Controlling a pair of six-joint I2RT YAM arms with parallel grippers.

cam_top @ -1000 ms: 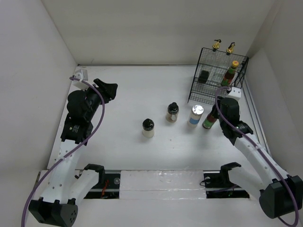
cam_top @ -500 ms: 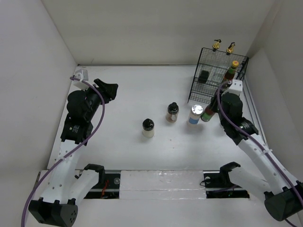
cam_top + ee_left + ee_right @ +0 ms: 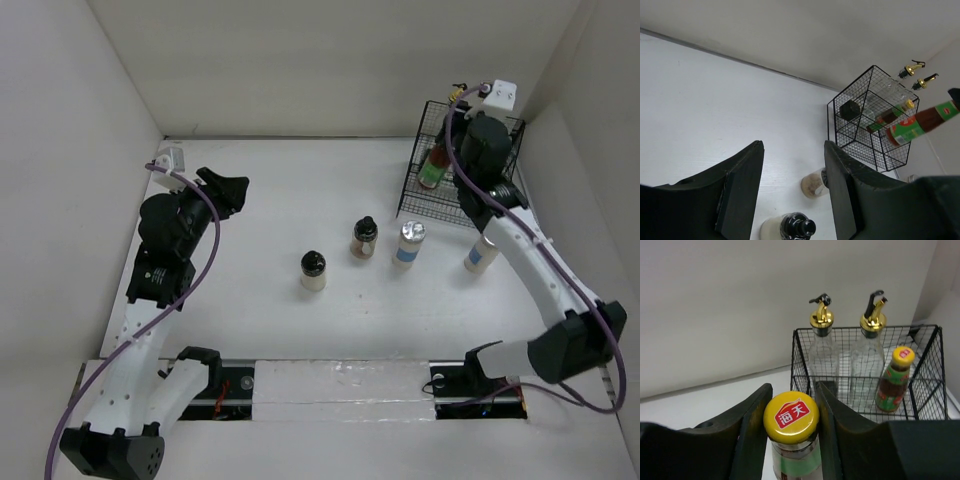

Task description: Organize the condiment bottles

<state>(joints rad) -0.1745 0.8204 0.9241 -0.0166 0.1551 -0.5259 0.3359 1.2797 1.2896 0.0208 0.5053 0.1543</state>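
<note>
My right gripper (image 3: 791,405) is shut on a yellow-capped sauce bottle (image 3: 791,417) with a green and red label. It holds the bottle in the air by the front left of the black wire basket (image 3: 415,185); the bottle also shows in the top view (image 3: 433,166). In the basket stand two clear bottles with gold spouts (image 3: 821,347) (image 3: 868,352), another yellow-capped sauce bottle (image 3: 895,382) and a black-capped jar (image 3: 849,109). On the table stand two black-capped jars (image 3: 313,270) (image 3: 364,237) and two white-capped shakers (image 3: 410,243) (image 3: 481,252). My left gripper (image 3: 228,186) is open and empty at the left.
White walls close the table in at the back and both sides. The basket stands in the back right corner against the wall. The right arm's links (image 3: 520,240) run just to the right of the right-hand shaker. A rail (image 3: 340,385) runs along the near edge.
My right gripper has lifted the sauce bottle off the table and carried it back and up to the basket. This uncovered the right-hand shaker. The left arm has not moved.
</note>
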